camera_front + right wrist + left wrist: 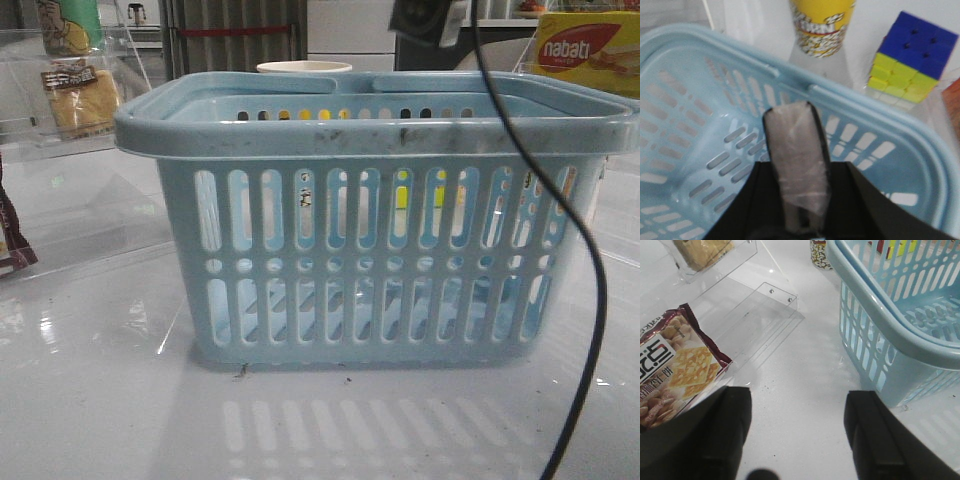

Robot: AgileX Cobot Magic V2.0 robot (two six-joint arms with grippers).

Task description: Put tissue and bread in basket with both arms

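Note:
The pale blue basket (370,270) fills the middle of the front view. My right gripper (800,170) hangs over the basket's inside (700,130), shut on the tissue (795,135), a blackish pack with a pale sheen that sticks out past the fingertips. The bread (82,100) in its clear wrapper stands at the far left, inside a clear acrylic stand, and also shows in the left wrist view (702,250). My left gripper (799,391) is open and low over bare table. It has nothing between its fingers and sits left of the basket's wall (865,345).
A dark brown snack packet (675,370) lies by the left finger, on the clear acrylic stand (755,310). Behind the basket are a yellow cup (822,22), a colour cube (912,55) and a nabati box (585,50). A black cable (590,300) hangs across the basket's right side.

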